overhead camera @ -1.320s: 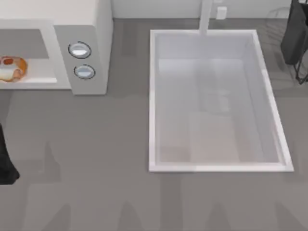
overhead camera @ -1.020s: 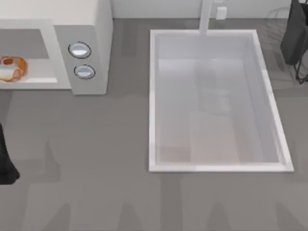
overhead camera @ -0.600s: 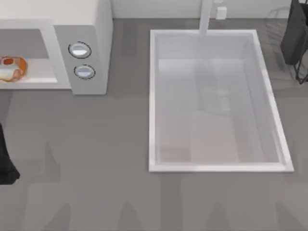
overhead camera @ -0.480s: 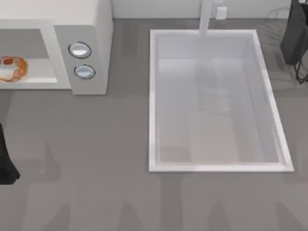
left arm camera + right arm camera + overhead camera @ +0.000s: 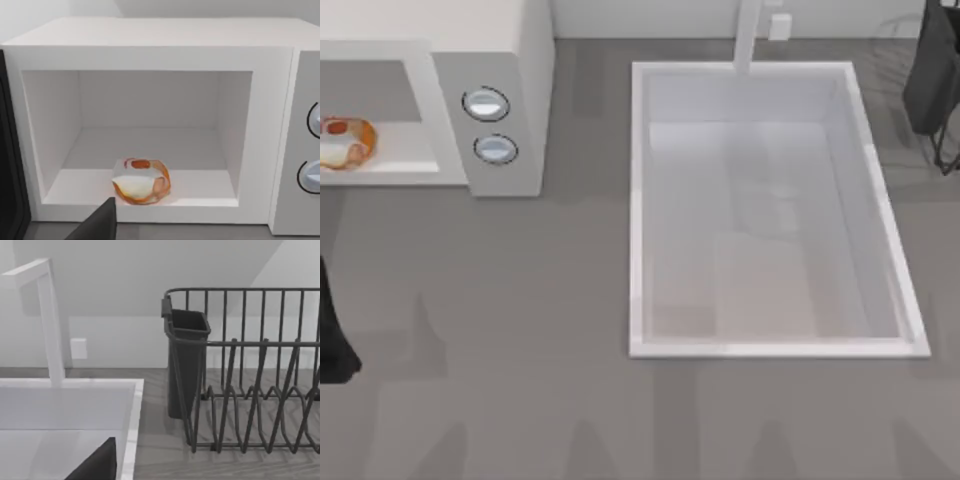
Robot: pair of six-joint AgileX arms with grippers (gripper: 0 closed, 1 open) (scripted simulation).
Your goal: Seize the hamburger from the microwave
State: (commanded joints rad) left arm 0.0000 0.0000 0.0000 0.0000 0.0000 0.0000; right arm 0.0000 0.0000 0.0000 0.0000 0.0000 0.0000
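The microwave (image 5: 510,60) stands at the table's back left with its cavity open, and its black door (image 5: 7,165) is swung aside. The hamburger (image 5: 141,181), orange-brown with a whitish centre, lies on the cavity floor near the front lip; from above the hamburger (image 5: 344,143) sits at the far left. A dark part of my left gripper (image 5: 99,222) shows in the left wrist view, a short way in front of the hamburger and apart from it. My left arm (image 5: 330,335) is at the left edge. A dark part of my right gripper (image 5: 96,463) hangs near the sink's rim.
Two round knobs (image 5: 486,104) sit on the microwave's side panel. A white sink basin (image 5: 638,200) with a faucet (image 5: 50,320) fills the middle right. A dark wire dish rack (image 5: 250,390) with a cutlery holder (image 5: 186,360) stands at the back right.
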